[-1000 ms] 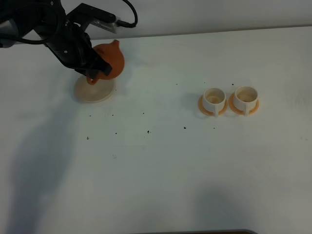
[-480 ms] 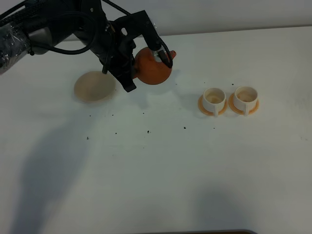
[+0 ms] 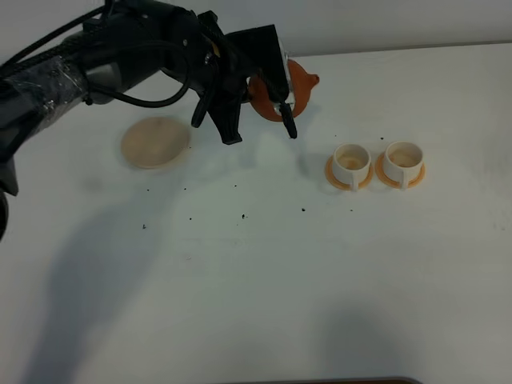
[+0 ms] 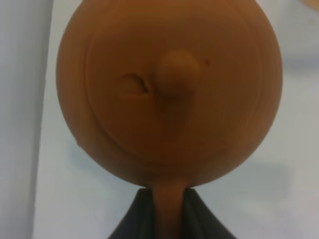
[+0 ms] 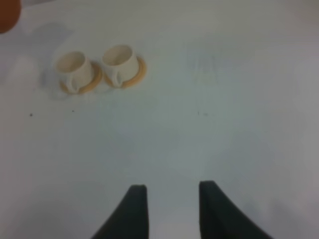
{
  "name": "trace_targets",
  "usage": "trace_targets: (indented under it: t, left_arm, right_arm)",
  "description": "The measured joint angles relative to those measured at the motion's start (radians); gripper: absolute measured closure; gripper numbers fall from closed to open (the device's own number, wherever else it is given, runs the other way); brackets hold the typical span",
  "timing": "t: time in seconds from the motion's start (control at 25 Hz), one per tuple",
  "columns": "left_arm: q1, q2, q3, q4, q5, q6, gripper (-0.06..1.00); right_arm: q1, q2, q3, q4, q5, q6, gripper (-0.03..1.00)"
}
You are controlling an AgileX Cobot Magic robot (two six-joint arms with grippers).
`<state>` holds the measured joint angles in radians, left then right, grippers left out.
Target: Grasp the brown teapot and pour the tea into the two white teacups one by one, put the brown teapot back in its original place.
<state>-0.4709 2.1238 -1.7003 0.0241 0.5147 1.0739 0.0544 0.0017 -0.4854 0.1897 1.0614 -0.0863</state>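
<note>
Left gripper (image 3: 270, 94) clamps the brown teapot (image 3: 301, 80) by its handle above the table (image 3: 256, 280).
It hangs near the far edge, between the beige coaster (image 3: 156, 142) and the two white teacups (image 3: 352, 160) (image 3: 402, 158) on orange saucers (image 3: 330, 171); right gripper (image 5: 169, 209) gapes empty.

Left arm (image 3: 120, 52) extends from left edge of exterior view toward upper middle. Dark links, cables looped along it, grey wrapped section near its base. Wrist bent downward at far end. Left gripper (image 3: 264, 92) held in air, tilted, jaws clamped on handle of brown teapot (image 3: 298, 80). In left wrist view, dark fingers (image 4: 134, 221) press handle from both sides, touching it. Right gripper (image 5: 172, 211) shows only in its own wrist view — two dark fingers (image 5: 132, 211) parallel, jaws parted, clear gap between them.
</note>
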Motion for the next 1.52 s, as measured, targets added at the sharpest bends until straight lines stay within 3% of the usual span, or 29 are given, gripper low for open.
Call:
trace_targets:
  t: [0.2,0.68,1.24,1.52]
  left_arm:
    - [-0.028,0.060,-0.027,0.002,-0.100,0.072,0.84]
    - [-0.103,0.226,-0.246,0.005,-0.141,0.253,0.84]
    - [-0.152,0.231,-0.251,0.029,-0.179,0.494,0.84]
    - [-0.166,0.231,-0.251,0.050,-0.210,0.549,0.84]
  right_arm:
    - [0.000,0.000,0.000,0.000,0.000,0.000,0.73]
    - [0.000,0.000,0.000,0.000,0.000,0.000,0.73]
    - [0.000,0.000,0.000,-0.001,0.000,0.000,0.73]
    - [0.000,0.000,0.000,0.000,0.000,0.000,0.73]
